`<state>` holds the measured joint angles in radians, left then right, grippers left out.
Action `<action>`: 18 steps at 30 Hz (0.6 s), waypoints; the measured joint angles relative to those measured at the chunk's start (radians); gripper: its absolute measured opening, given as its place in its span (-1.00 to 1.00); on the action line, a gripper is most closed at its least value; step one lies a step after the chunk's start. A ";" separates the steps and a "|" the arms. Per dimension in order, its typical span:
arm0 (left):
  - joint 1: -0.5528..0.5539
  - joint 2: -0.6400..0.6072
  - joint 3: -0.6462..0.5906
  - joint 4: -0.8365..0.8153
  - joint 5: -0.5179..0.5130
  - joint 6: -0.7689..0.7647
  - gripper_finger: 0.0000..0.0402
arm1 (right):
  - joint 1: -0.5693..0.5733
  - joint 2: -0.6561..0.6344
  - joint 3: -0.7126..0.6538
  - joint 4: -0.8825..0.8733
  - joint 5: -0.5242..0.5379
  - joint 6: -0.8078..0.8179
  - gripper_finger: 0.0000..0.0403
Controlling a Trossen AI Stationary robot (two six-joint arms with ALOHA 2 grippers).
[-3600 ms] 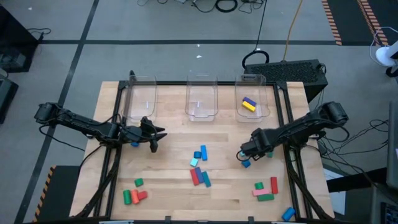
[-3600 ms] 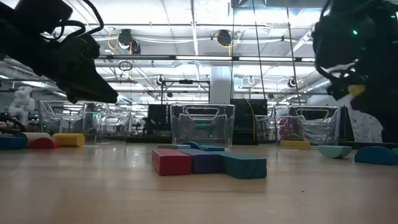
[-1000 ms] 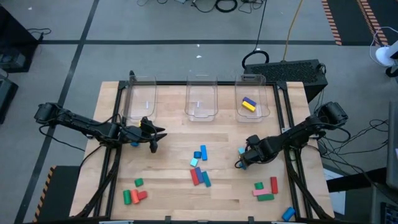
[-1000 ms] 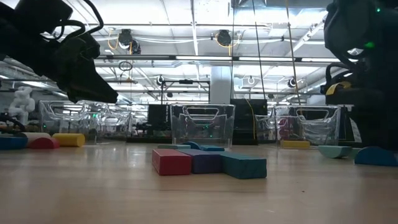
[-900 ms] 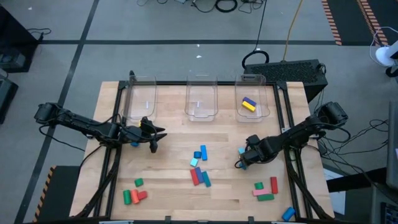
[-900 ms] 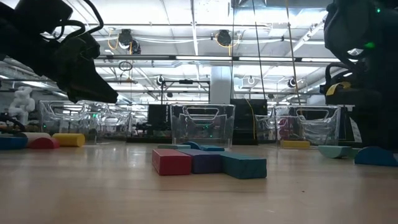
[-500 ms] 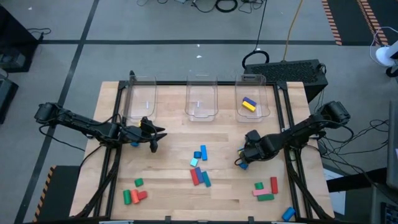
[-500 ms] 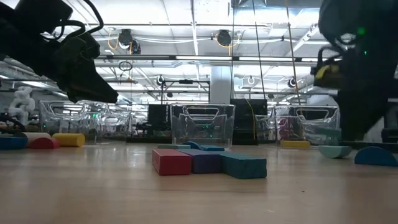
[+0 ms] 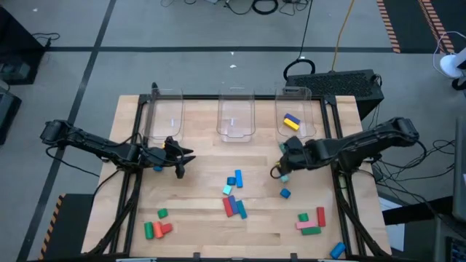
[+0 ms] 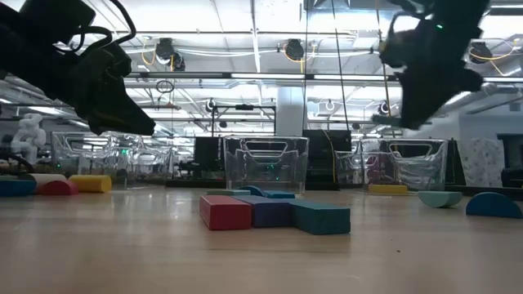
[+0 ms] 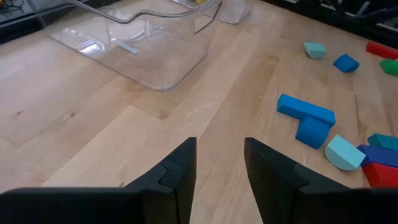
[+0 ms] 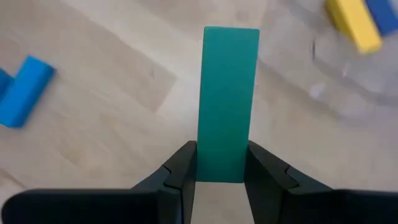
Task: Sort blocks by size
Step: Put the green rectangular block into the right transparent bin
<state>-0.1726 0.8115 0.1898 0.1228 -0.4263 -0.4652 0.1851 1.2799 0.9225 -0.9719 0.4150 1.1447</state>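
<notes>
Right gripper (image 12: 221, 177), right of centre in the overhead frame, is clamped on a long green bar (image 12: 227, 99). Carrying step; next, probably release into the right bin (image 9: 295, 109) holding bars.

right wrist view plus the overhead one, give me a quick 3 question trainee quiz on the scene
1. True or false: the right claw is empty.
2. Multiple choice: the clear bin on the right holds A) nothing, B) a yellow block and a blue block, C) a red bar.
3. Short answer: where is the left claw in the high view, and is it holding anything?

Key
1. False: it is shut on a long green bar, raised over the table.
2. B: yellow block, blue block.
3. Over the table's left side, below the left bin; its fingers stand apart with nothing between them.
</notes>
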 joint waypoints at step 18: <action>0.000 0.000 0.000 0.000 -0.005 0.002 -0.32 | -0.373 -0.027 0.125 0.001 -0.054 -0.450 -0.51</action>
<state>-0.1726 0.8114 0.1898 0.1226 -0.4315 -0.4637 -0.1883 1.2533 1.0473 -0.9708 0.3605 0.6943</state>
